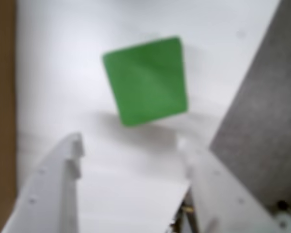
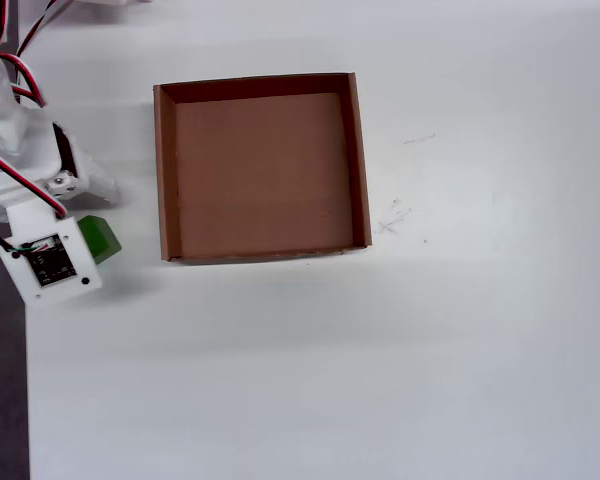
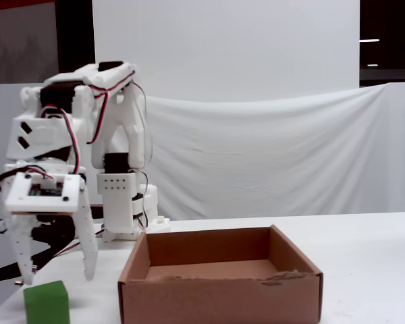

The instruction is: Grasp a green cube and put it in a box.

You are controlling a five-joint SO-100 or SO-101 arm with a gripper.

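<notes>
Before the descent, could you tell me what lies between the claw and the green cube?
Nothing: in the fixed view the claw hangs open above the green cube.

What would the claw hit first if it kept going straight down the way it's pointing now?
Most likely the green cube: the open claw hangs just above it, fingers apart, with the cube ahead between them in the wrist view.

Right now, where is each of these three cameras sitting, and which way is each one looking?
Wrist view: rides above the open gripper, looking down past both white fingers at the green cube on the white table.
Overhead view: fixed above, looking straight down on the box; the arm enters at the left edge, partly covering the cube.
Fixed view: table height, facing the arm, whose gripper hangs above the cube.
All three views share the cube.
</notes>
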